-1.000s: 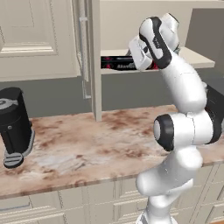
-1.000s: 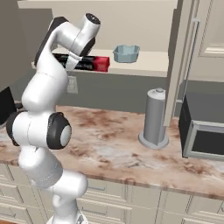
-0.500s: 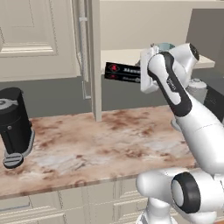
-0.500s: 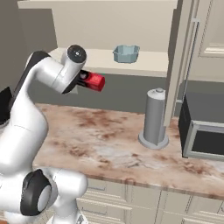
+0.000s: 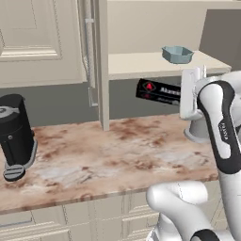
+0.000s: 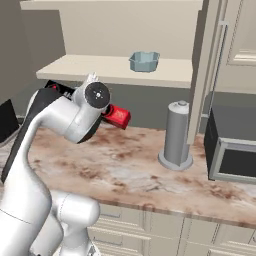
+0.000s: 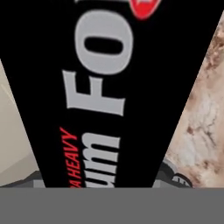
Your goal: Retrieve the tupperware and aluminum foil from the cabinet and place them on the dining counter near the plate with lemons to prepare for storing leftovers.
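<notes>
The aluminum foil (image 5: 157,92), a long black box with a red end (image 6: 117,116), hangs tilted in the air, its red end lower, in front of the open cabinet, below its shelf (image 5: 141,64). My gripper (image 7: 105,178) is shut on it, a finger (image 7: 171,175) on each side of the box (image 7: 109,87). In the left base view my white hand covers the box's right part. The pale blue-grey tupperware (image 5: 177,53) (image 6: 144,61) sits on the cream shelf (image 6: 100,70). The dining counter, plate and lemons are out of view.
A marbled worktop (image 5: 94,150) (image 6: 150,175) runs under the box. On it stand a black coffee machine (image 5: 16,136) at the left, a grey cylinder (image 6: 177,135) and a dark microwave (image 6: 232,150) at the right. The open cabinet door (image 5: 96,61) stands edge-on.
The arm has drawn the foil box out of the cabinet, down and to the right, so it now hangs below the shelf. The tupperware has not moved.
</notes>
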Available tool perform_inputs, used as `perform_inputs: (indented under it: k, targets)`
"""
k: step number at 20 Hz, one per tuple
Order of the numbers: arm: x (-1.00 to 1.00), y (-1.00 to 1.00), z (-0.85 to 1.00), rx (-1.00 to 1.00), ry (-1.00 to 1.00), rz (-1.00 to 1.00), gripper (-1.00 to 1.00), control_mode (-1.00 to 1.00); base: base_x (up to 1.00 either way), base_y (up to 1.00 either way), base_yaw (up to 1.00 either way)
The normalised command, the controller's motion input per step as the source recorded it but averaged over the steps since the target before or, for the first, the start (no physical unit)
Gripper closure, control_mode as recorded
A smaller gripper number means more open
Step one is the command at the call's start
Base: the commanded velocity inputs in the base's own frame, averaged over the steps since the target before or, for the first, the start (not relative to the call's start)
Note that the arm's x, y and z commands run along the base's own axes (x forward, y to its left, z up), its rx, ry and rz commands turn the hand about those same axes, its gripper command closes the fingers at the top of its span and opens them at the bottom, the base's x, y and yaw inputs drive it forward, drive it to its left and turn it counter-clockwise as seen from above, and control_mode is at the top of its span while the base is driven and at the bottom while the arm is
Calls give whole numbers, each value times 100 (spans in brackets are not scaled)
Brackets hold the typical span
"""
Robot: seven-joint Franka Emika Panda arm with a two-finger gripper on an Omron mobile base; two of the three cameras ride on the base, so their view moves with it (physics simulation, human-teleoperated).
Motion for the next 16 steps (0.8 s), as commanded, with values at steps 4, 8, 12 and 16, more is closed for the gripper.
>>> perform_inputs:
  k: [4, 8, 12, 16]
  targets:
    - [-100, -27, 0, -2, 14, 0, 100, -100, 0, 0, 0]
    - [-100, -7, 0, -8, 19, 4, 100, -100, 0, 0, 0]
    - [-85, 0, 0, -14, 30, 3, 100, -100, 0, 0, 0]
    - [0, 0, 0, 0, 0, 0, 100, 100, -87, 12, 8]
